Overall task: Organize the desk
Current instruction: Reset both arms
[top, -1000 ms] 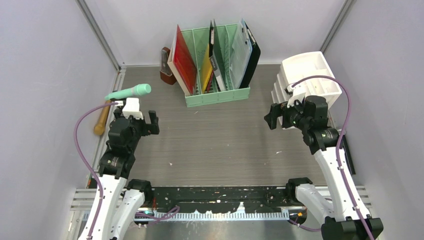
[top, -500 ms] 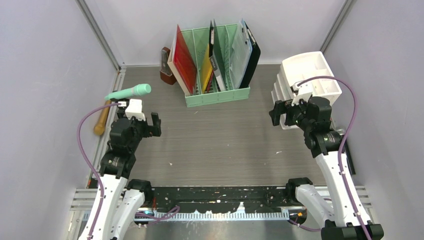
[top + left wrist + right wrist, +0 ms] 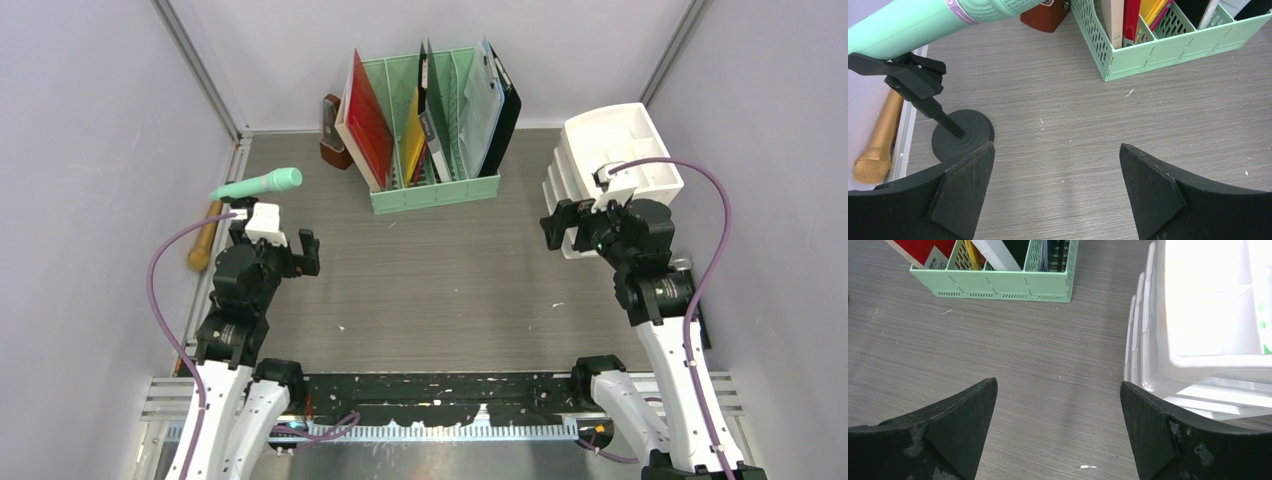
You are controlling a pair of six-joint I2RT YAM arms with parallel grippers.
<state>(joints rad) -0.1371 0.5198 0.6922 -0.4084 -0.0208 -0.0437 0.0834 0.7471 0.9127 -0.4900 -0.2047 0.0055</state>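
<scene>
Two end effectors hung over the grey-brown wood-grain tabletop, which filled the floor between the pale walls. I saw the left end effector with its fingers spread wide and nothing between them, near a mint-green microphone clipped in a black stand. The right end effector was likewise agape and empty, just beside the white stacked drawer unit. A mint-green slotted file rack holding coloured folders stood at the back; a gold microphone lay by the left rail.
</scene>
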